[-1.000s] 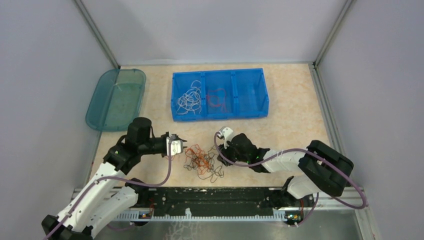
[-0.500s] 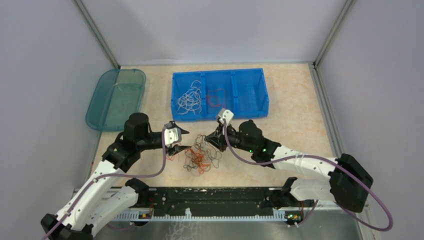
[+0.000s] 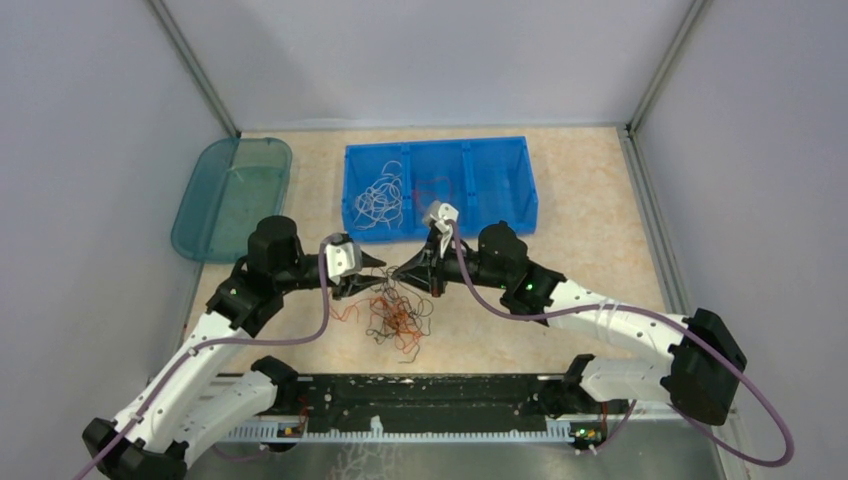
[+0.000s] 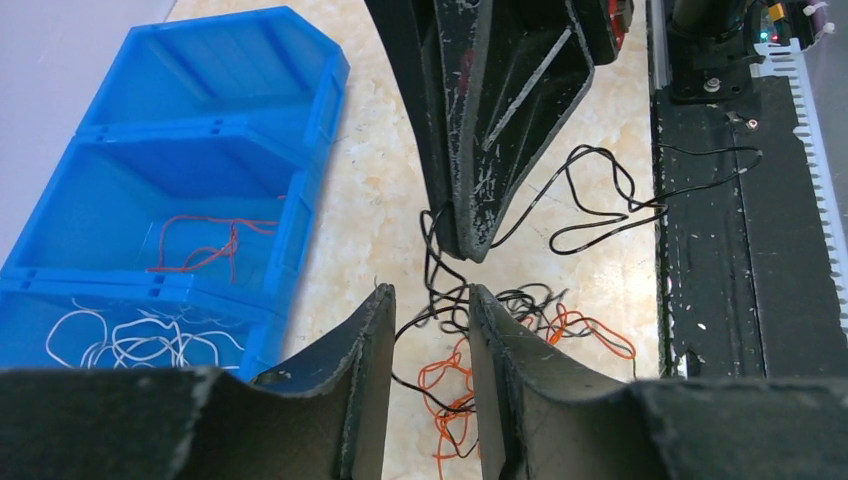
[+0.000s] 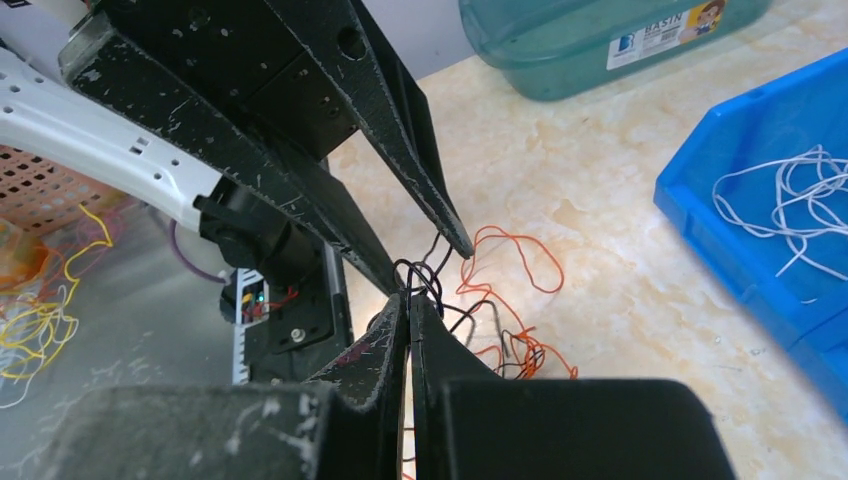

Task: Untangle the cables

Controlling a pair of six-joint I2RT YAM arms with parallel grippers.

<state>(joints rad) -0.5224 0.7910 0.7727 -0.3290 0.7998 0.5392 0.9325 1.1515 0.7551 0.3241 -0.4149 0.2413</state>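
The left fingers (image 4: 368, 345) are held spread around a black cable (image 5: 418, 272) that rises from the orange-and-black tangle of cables (image 3: 400, 318) on the worktop (image 3: 585, 205) below, and the strand is pinched by the pressed-together right fingers (image 5: 442, 345), apparently so that it can be pulled free

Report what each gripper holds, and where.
The right gripper pinches a loop of black cable at its fingertips. The left gripper, open, clamps nothing; black cable crosses its gap.
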